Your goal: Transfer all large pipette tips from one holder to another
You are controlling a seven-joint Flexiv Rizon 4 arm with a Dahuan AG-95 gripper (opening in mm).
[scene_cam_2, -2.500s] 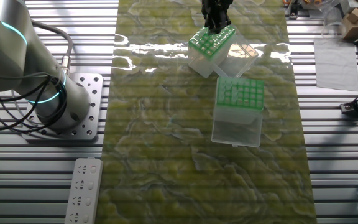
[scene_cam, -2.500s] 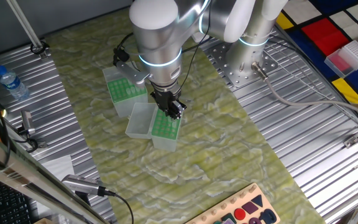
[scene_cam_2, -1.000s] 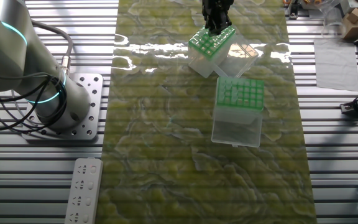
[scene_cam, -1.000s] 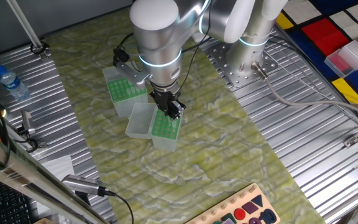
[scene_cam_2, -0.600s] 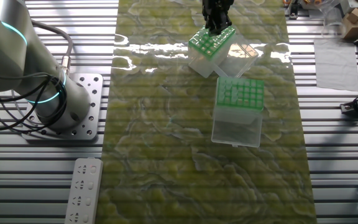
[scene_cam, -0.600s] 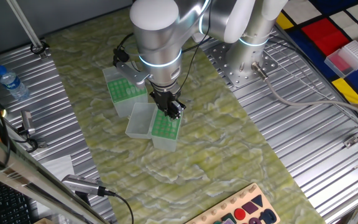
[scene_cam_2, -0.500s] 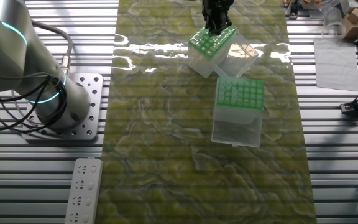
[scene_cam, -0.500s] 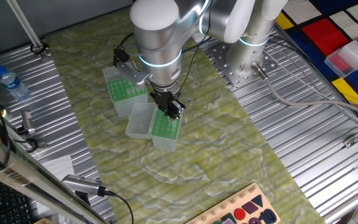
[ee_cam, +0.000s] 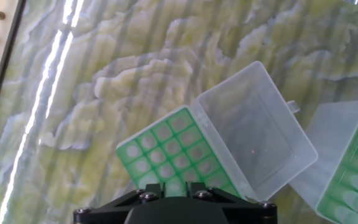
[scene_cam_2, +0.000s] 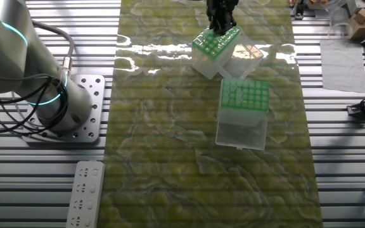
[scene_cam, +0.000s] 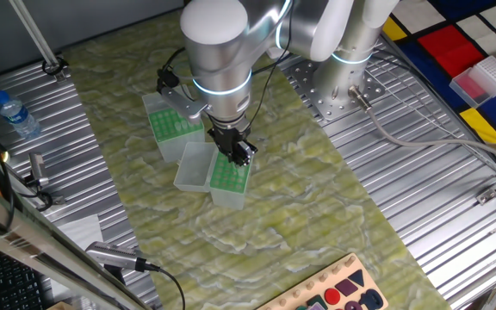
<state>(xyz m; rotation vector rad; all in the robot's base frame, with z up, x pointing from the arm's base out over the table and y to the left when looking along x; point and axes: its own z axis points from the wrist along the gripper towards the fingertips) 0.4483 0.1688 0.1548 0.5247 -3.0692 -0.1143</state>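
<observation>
Two clear holders with green racks lie on the mat. My gripper (scene_cam: 241, 151) is down on the top of the nearer holder (scene_cam: 229, 176), at the rack's far rows in the other fixed view, where the gripper (scene_cam_2: 220, 24) meets the holder (scene_cam_2: 211, 45). In the hand view only the finger bases show at the bottom edge, above that rack (ee_cam: 169, 152); the gripper (ee_cam: 173, 191) has a narrow gap and its tips are hidden. Only a few large pipette tips (scene_cam_2: 246, 95) stand in the second holder (scene_cam: 176, 126); a few pipette tips (ee_cam: 353, 183) show at the right edge.
Both holders have their clear lids open: one lid (ee_cam: 253, 134) lies beside the near rack, the other lid (scene_cam_2: 241, 134) lies flat. A water bottle (scene_cam: 15, 114) stands at the left. A board with coloured shapes (scene_cam: 338, 291) lies at the front edge.
</observation>
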